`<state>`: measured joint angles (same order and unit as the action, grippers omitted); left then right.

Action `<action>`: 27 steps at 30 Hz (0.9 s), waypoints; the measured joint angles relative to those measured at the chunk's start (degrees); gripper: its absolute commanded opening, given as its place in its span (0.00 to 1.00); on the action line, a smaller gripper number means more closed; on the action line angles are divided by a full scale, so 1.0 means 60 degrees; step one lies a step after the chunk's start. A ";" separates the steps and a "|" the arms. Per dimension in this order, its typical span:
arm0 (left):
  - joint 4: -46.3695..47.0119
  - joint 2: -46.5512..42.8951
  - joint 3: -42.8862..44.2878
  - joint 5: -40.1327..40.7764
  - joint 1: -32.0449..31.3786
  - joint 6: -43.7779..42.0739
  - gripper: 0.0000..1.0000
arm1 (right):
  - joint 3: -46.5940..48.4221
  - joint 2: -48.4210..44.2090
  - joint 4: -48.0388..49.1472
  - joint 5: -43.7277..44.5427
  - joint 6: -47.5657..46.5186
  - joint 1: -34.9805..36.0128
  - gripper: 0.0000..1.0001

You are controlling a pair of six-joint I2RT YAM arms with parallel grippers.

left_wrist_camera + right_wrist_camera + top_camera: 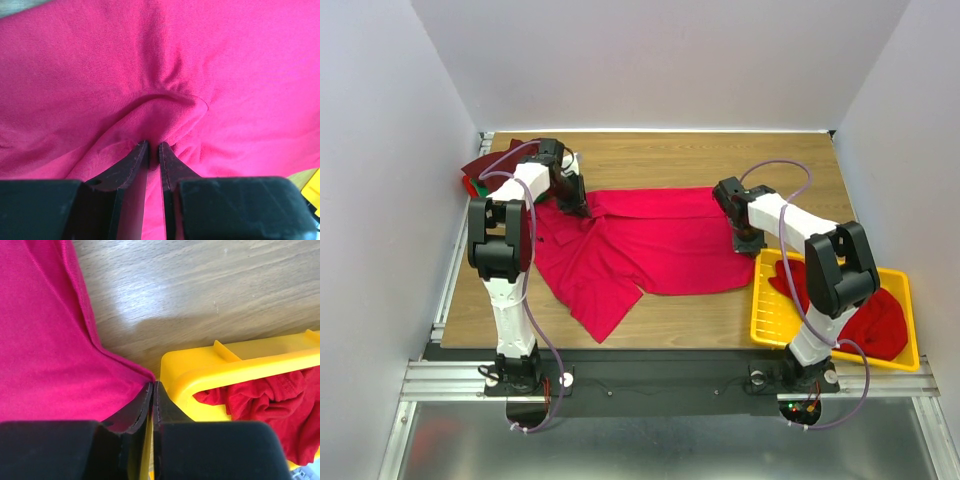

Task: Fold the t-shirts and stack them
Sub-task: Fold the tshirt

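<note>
Pale grey-white walls (650, 60) close the cell on the left, far and right sides, plain and matt.

Wood-grain table (660, 155): light brown laminate, bare along the far edge and in the near strip. Seen from the right wrist, it carries a soft sheen.

Aluminium rail (660, 385): slotted extrusion running left to right along the near edge, with both arm bases bolted to it.

Crimson t-shirt (650, 245): bright red cloth spread over the middle of the table. It lies flat on the right and is rumpled on the left, with one flap trailing toward the near edge.

Yellow tray (767, 318): slotted plastic at the near right of the table, its far-left corner just beside the crimson t-shirt's hem.

Left arm (500, 240) and right arm (835, 270): white links, black joints, lilac cables.

Red t-shirts (875, 325): crumpled inside the yellow tray, filling its right part.

Maroon t-shirt (485, 165): at the far left corner of the table, lying over a green t-shirt (470, 187) of which only an edge shows.

Left end effector (153, 145): over the far left part of the crimson t-shirt. Its jaws are narrow and a raised pucker of the cloth is pinched at the tips.

Right end effector (152, 385): at the crimson t-shirt's near right hem corner, touching the yellow tray's corner. Its jaws are closed together beside that corner of cloth.
</note>
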<state>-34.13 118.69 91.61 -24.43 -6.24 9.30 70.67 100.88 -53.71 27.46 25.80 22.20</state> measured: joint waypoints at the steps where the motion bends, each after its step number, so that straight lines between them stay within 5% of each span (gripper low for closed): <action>1: 0.0000 0.0000 0.0000 -0.0011 0.0007 -0.0004 0.26 | 0.0022 0.0044 -0.0018 0.0066 0.0015 0.0000 0.14; 7: -0.0007 0.0000 0.0000 -0.0076 0.0084 -0.0051 0.26 | 0.0266 0.0124 -0.0280 0.0062 0.0135 0.0000 0.55; 18: -0.0073 0.0004 0.0186 -0.0131 0.0120 -0.0076 0.26 | 0.2452 0.0273 0.0321 -0.0809 -0.0616 -0.0004 0.66; 24: -0.0117 0.0004 0.0350 -0.0459 0.0120 -0.0047 0.72 | 0.2845 0.1592 0.1086 -0.0947 -0.1031 -0.0189 0.68; 27: -0.0204 0.0004 0.0605 -0.0688 0.0124 0.0025 0.73 | 0.2922 0.2335 0.1322 -0.1035 -0.1166 -0.0488 0.68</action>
<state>-35.35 118.72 95.24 -28.56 -5.50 9.45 88.20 114.89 -45.78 21.26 18.81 19.27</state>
